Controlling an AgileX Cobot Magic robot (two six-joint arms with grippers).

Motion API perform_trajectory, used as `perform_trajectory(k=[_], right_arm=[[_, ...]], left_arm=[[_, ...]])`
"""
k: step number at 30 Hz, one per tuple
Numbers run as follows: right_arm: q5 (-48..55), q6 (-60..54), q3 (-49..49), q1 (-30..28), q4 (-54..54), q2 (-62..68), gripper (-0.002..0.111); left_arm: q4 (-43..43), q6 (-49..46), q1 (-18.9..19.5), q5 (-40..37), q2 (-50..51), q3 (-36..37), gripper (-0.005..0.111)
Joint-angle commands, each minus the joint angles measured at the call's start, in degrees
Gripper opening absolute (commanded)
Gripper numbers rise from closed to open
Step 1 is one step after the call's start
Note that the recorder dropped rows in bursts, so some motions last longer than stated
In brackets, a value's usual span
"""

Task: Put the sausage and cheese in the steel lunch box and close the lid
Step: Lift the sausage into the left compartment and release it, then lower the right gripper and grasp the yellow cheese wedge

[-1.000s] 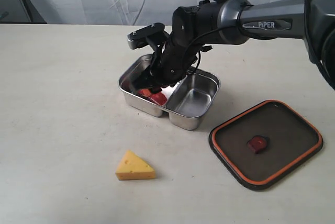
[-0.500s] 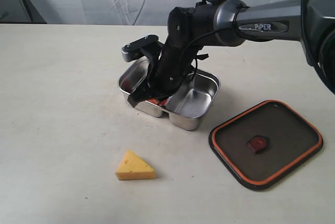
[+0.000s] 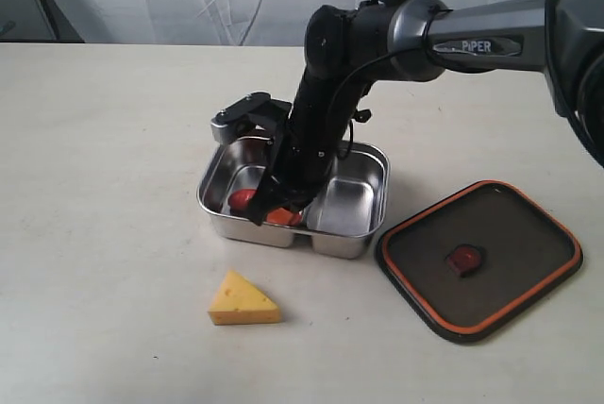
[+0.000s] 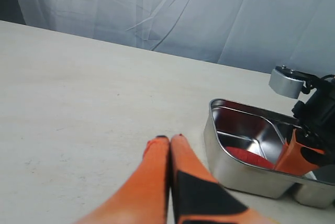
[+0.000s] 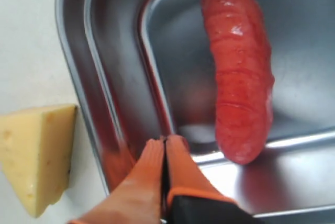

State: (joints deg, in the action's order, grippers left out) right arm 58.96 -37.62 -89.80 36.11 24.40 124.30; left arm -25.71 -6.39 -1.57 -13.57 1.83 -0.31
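The sausage [image 5: 238,72] already lies in the lunch box [image 3: 354,244], in the compartment on the cheese's side, so that part looks done. The cheese [image 3: 243,300] sits on the table just outside the box, and the lid [image 3: 510,244] lies flat beside the box on another side, so both are left to do. The right gripper [image 5: 165,141] is down inside the box beside the sausage, fingers pressed together and holding nothing. The left gripper [image 4: 170,140] hangs over bare table off to the box's side, closed and empty. The arm hides part of the sausage's compartment from across the room, and I can't tell whether the fingertips touch the steel.
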Motion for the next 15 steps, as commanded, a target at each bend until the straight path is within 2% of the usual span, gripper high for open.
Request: perform_trajectory(k=[1, 6, 12, 15], right_arm=[[4.9, -3.0, -0.1, -0.1, 0.2, -0.8, -0.001], [1.8, -1.6, -0.1, -0.1, 0.3, -1.8, -0.001], [-10.3, 5.9, -0.1, -0.1, -1.7, -6.2, -0.001], [-7.9, 5.9, -0.1, 0.1, -0.9, -8.9, -0.001]], left_arm=[[0.0, -0.1, -0.4, -0.1, -0.1, 0.3, 0.0], [0.0, -0.1, -0.4, -0.1, -0.1, 0.3, 0.0], [0.0, -0.1, -0.4, -0.1, -0.1, 0.3, 0.0], [0.0, -0.1, -0.4, -0.1, -0.1, 0.3, 0.0]])
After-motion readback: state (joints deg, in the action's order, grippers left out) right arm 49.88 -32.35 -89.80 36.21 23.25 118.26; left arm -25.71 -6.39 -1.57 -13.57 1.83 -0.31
